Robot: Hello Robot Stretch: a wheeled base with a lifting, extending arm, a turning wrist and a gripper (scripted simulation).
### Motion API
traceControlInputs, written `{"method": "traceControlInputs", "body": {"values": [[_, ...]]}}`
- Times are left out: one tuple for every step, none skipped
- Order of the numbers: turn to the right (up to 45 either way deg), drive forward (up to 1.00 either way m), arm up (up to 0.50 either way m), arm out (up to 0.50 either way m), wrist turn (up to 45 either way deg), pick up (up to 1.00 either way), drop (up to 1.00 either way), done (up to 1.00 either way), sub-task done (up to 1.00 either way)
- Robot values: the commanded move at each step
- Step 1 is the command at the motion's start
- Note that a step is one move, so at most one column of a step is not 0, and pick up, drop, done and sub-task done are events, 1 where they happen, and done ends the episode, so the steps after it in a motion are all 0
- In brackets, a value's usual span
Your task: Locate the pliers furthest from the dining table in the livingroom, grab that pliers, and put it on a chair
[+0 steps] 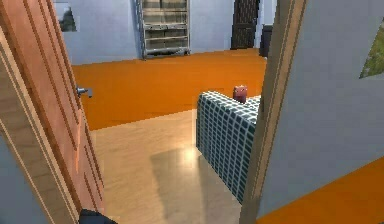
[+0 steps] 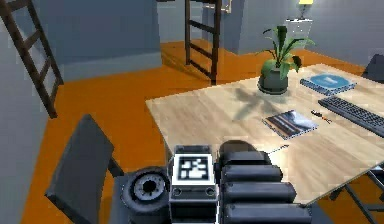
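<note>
The hand (image 2: 148, 190) lay at the arm side view's near edge, just right of a dark chair (image 2: 85, 165) standing at the desk's (image 2: 200, 110) left end; whether it gripped anything could not be determined. In the forward view, a small red object (image 1: 240, 92), too small to identify, rested on a checked block (image 1: 228, 130) farther right.

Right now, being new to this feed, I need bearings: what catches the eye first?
Ahead, a bright orange floor past an open wooden door, and a checked blue-white block with a small red thing on top. In the arm side view, a leafy potted plant on a pale wooden table, a dark chair at its left.
</note>
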Motion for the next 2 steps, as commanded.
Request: {"method": "traceControlInputs", "body": {"values": [[0.0, 0.00, 0.00, 0.40, 0.0, 0.00, 0.00, 0.00, 0.00], [0.0, 0.00, 0.00, 0.00, 45.0, 0.00, 0.00, 0.00, 0.00]]}}
